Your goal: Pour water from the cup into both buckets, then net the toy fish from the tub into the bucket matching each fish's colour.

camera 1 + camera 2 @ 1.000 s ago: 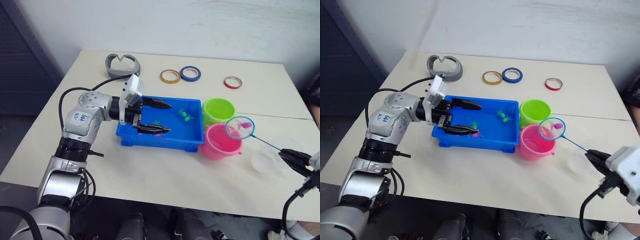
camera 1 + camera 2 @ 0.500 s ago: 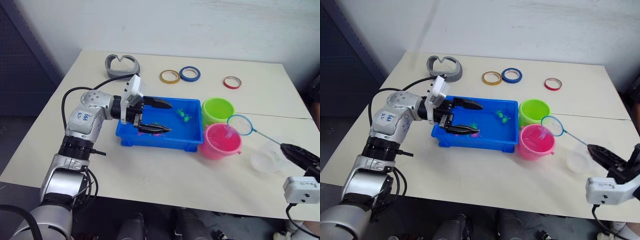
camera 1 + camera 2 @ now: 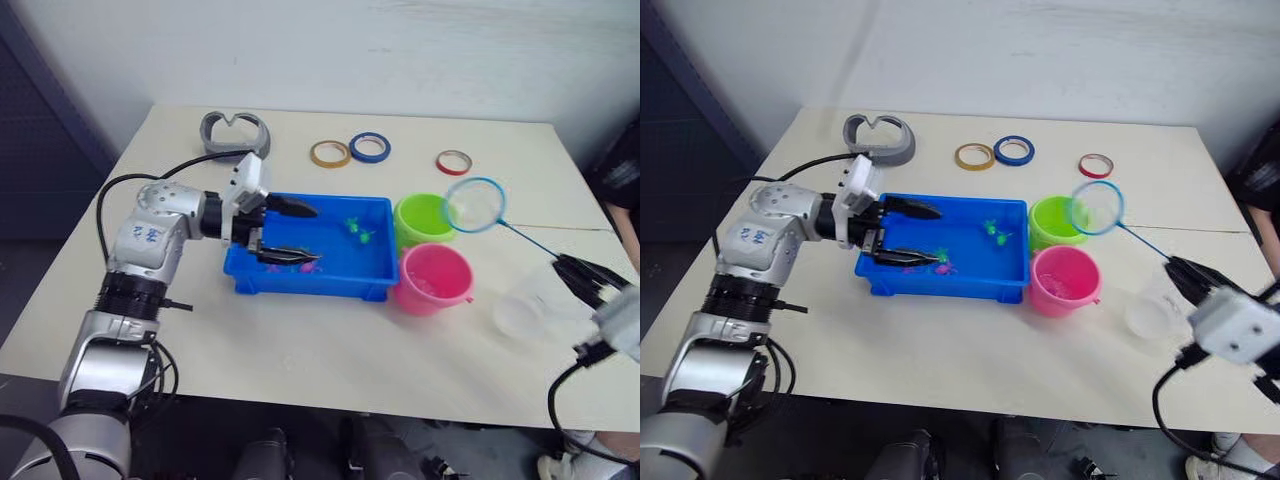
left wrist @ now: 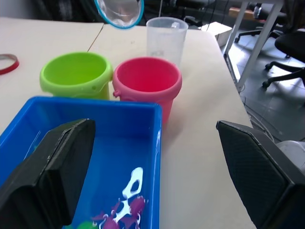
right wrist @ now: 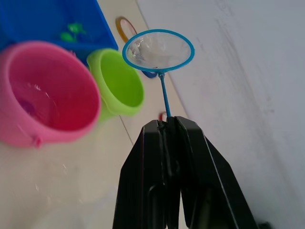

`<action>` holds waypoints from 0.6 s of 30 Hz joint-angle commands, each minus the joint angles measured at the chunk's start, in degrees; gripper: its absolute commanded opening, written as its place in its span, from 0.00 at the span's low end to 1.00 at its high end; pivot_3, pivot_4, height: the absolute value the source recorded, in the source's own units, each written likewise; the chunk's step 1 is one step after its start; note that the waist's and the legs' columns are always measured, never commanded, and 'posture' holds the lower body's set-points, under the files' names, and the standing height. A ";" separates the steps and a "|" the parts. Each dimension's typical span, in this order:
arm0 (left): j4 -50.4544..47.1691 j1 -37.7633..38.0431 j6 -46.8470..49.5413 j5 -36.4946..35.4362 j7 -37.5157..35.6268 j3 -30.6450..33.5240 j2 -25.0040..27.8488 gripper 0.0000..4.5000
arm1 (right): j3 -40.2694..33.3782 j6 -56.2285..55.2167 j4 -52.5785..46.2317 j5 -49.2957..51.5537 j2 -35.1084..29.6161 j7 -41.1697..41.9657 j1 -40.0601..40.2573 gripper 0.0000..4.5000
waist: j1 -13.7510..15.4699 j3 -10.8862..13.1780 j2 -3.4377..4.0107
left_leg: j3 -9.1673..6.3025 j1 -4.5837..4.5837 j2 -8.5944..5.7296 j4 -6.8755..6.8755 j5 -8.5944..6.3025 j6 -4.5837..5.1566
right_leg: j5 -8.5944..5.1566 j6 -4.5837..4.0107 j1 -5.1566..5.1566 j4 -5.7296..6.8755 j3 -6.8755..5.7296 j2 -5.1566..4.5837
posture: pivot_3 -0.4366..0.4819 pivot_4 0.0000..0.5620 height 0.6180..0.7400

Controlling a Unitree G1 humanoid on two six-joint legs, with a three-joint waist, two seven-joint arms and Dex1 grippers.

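The blue tub [image 3: 300,288] sits mid-table with green toy fish [image 3: 357,230] and pink toy fish [image 3: 308,266] in it. My left gripper [image 3: 316,235] is open over the tub's left half. The lime green bucket [image 3: 424,220] and the pink bucket [image 3: 432,280] stand at the tub's right end, and a dark pink shape [image 5: 26,106] lies in the pink bucket's water. My right gripper [image 3: 585,280] is shut on the net's handle. The net's hoop [image 3: 473,204] hangs in the air by the green bucket's right rim, its mesh empty. The clear cup [image 3: 530,305] stands upright just left of my right gripper.
A grey curved band [image 3: 235,133] lies at the back left of the table. Yellow [image 3: 329,153], blue [image 3: 370,147] and red [image 3: 454,162] tape rings lie along the back. The table's front edge runs well in front of the tub.
The net rose from over the pink bucket and swung back beside the green bucket. The pink fish seen in its mesh a second ago is gone. The camera also shifted.
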 commanded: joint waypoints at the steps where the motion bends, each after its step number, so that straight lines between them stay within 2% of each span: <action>1: -3.41 3.26 0.73 0.24 1.25 3.69 4.31 0.99 | 8.86 11.97 -3.56 8.37 -4.00 1.91 -9.67 0.00 | -0.09 0.01 -0.03 | -0.01 0.04 0.03 0.02 0.00 -0.01 | 0.00 0.00 0.00 0.04 -0.01 0.01 | 0.48 0.27 1.00; 4: -7.00 6.87 2.54 -0.34 2.86 5.71 7.22 0.99 | 20.17 16.29 -0.87 6.62 -4.11 2.88 -21.88 0.00 | 0.09 0.02 -0.05 | -0.18 -0.05 0.04 0.03 0.01 -0.04 | -0.02 -0.03 -0.04 0.02 -0.13 0.02 | 0.48 0.27 1.00; 8: -15.58 14.13 6.21 -1.14 5.67 9.02 11.42 0.99 | 38.28 16.22 10.44 -4.18 -0.47 7.66 -37.53 0.00 | 0.42 0.02 -0.05 | -0.26 -0.22 0.02 0.11 -0.05 0.05 | -0.02 -0.03 -0.08 -0.15 -0.16 -0.03 | 0.48 0.27 1.00; 14: -21.92 18.47 11.30 -2.68 10.54 12.55 13.10 0.99 | 45.60 12.03 22.17 -10.90 3.43 11.55 -47.49 0.00 | 1.40 0.03 -0.05 | -0.32 -0.58 -0.01 0.27 -0.18 0.28 | -0.01 -0.02 -0.17 -0.14 -0.22 -0.10 | 0.48 0.27 1.00; 18: -24.58 20.22 13.90 -3.33 12.37 13.58 14.03 0.99 | 47.13 8.70 26.51 -13.35 4.18 13.97 -49.97 0.00 | 1.49 0.03 -0.05 | -0.33 -0.58 -0.01 0.37 -0.23 0.30 | -0.01 -0.01 -0.15 -0.13 -0.25 -0.10 | 0.48 0.27 1.00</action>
